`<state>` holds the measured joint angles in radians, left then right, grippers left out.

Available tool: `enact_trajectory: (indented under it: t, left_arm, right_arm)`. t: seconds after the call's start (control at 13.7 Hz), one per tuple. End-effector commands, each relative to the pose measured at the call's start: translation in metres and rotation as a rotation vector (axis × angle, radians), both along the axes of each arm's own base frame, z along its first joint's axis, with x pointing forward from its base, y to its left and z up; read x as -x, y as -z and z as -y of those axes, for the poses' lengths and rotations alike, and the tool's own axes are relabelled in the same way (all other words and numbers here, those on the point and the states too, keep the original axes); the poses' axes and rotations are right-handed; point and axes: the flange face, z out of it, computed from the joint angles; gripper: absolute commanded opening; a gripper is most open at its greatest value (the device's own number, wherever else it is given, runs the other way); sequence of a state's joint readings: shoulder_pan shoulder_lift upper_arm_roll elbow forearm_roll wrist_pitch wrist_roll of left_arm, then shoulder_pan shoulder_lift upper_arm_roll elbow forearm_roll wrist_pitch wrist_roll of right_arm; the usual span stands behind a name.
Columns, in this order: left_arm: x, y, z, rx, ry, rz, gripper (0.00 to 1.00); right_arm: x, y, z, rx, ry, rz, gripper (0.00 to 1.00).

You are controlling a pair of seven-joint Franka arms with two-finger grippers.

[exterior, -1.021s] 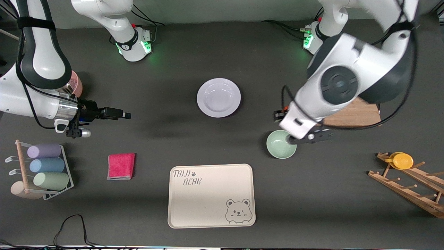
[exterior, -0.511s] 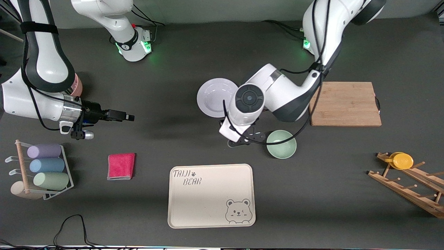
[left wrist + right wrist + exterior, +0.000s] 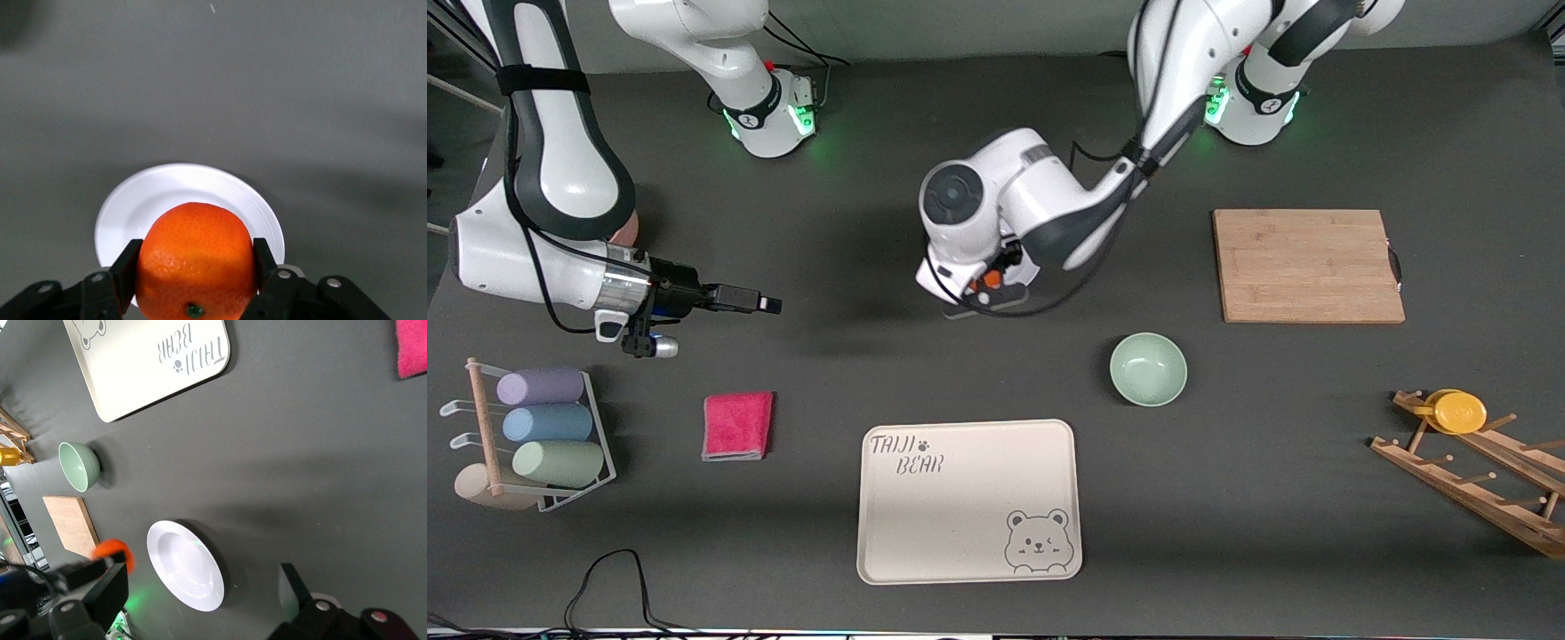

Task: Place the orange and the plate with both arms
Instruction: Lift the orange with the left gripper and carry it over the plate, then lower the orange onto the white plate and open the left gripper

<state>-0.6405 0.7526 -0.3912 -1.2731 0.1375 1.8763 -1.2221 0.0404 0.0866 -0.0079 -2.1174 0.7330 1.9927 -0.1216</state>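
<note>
left gripper (image 3: 193, 283) clamps the orange (image 3: 196, 260) above the plate (image 3: 133, 207) — next, lower and release; right gripper (image 3: 769, 305) waits wide over the table (image 3: 854, 356).

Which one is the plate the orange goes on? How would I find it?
Find the cream bear tray at the table's near edge, then go farther from the camera, toward the arms' bases. The plate lies there, directly under the left gripper, which is shut on the orange. It is flat, wide-rimmed and glossy white, unlike the deeper mint-green bowl nearby.
</note>
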Motion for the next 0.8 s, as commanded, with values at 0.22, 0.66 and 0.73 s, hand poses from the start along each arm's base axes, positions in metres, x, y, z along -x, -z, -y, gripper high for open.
enact_trajectory:
  t: [0.22,0.66,0.73]
  left_arm:
    - [0.067,0.078,0.004,-0.037,0.056,0.016,0.0]
    - [0.083,0.105,-0.005,-0.041,0.072,0.011,0.15]
    - [0.082,0.106,-0.005,-0.041,0.06,0.011,0.78]
  right_arm:
    - [0.002,0.003,-0.007,-0.018,0.014,0.033,1.0]
    - [0.007,0.001,-0.019,-0.071,0.034,0.029,1.0]
    - [0.01,-0.008,-0.019,-0.077,0.026,0.035,1.0]
